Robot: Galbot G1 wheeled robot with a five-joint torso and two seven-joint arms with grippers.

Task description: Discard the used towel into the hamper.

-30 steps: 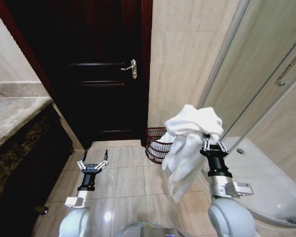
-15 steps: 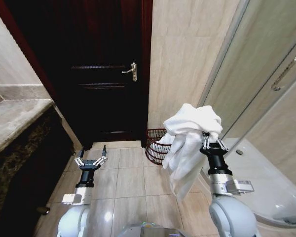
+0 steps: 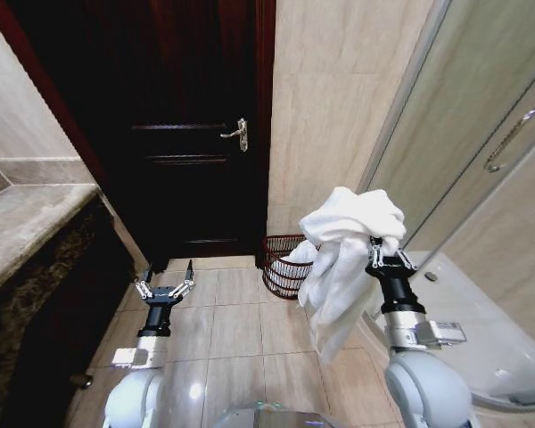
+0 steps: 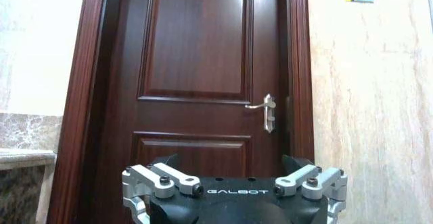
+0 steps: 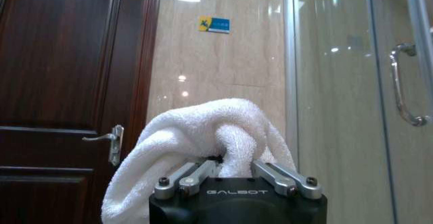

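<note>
Bathroom: glass shower enclosure (image 3: 481, 152), tiled walls (image 3: 330, 107), stone vanity counter (image 3: 27, 218).

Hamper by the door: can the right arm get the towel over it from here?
Probably not yet: the right gripper holds the towel high, short of the hamper against the far wall, though nothing blocks the way.

White fluffy terry towel (image 3: 348, 254), plain, unpatterned. Round openwork hamper (image 3: 285, 266) in dark red-brown, white showing inside. Panelled wooden door (image 3: 192, 134) in deep mahogany, with silver metal lever handle (image 3: 236, 133). Glossy wall tiles (image 3: 334, 107) in veined beige. Square floor tiles (image 3: 236, 325) in pale beige. Mottled grey-brown marble countertop (image 3: 22, 223). Small blue-and-yellow sticker (image 5: 214, 24).
</note>
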